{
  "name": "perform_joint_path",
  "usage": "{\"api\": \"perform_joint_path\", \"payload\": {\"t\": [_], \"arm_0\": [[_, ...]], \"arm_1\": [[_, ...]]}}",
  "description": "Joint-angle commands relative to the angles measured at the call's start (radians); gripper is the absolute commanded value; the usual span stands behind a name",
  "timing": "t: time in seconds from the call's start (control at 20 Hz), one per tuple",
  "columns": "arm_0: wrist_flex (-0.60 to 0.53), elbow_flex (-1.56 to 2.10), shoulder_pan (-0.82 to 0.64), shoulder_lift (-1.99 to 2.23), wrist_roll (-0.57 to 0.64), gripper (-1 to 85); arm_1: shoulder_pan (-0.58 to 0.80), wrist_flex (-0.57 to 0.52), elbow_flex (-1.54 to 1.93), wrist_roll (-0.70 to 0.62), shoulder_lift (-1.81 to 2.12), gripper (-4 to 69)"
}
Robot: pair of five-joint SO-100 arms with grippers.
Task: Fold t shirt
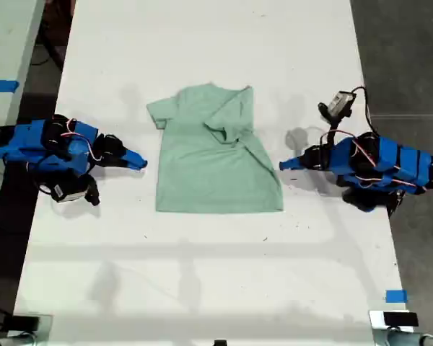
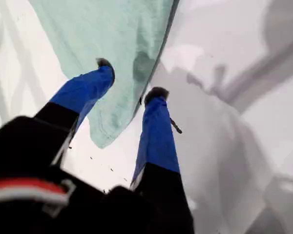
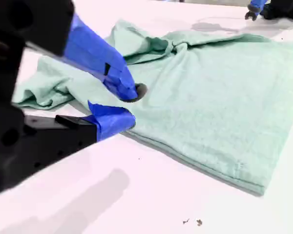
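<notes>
The t shirt lies flat, collar toward the exterior view's top; both grippers' fingers empty, slightly parted.

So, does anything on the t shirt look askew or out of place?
Yes: the t shirt is lopsided. Its sleeve on the exterior view's right is folded inward in a crumpled diagonal, while the other sleeve lies flat and outstretched. Nothing looks damaged.

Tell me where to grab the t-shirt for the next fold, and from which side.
On the t-shirt, pinch the cuff edge of the spread sleeve at the exterior view's left: it lies flat, jutting past the body, while the opposite sleeve is folded inward. Come in low from that side with my second gripper, open nearby.
</notes>
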Motion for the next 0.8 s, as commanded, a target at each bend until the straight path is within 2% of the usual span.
{"api": "perform_joint_path", "payload": {"t": [0.0, 0.35, 0.5, 0.6, 0.65, 0.75], "arm_0": [[-0.012, 0.021, -0.015, -0.008, -0.017, -0.1], [-0.012, 0.021, -0.012, -0.008, -0.018, 1.0], [-0.008, -0.044, 0.009, -0.025, -0.057, 10.2], [0.015, -0.166, 0.009, -0.179, -0.052, 13.7], [-0.008, -0.242, 0.020, -0.299, -0.038, 15.0], [-0.012, -0.515, 0.055, -0.696, -0.038, 16.3]], "arm_1": [[-0.014, 0.002, 0.084, 0.005, 0.015, 2.6], [-0.014, 0.002, 0.084, 0.003, 0.015, 2.5], [-0.014, 0.002, 0.084, 0.005, 0.015, 2.5], [-0.014, 0.002, 0.084, 0.006, 0.015, 2.5], [-0.011, 0.002, 0.084, 0.006, 0.015, 2.5], [-0.009, 0.002, 0.084, 0.006, 0.015, 2.5]]}}
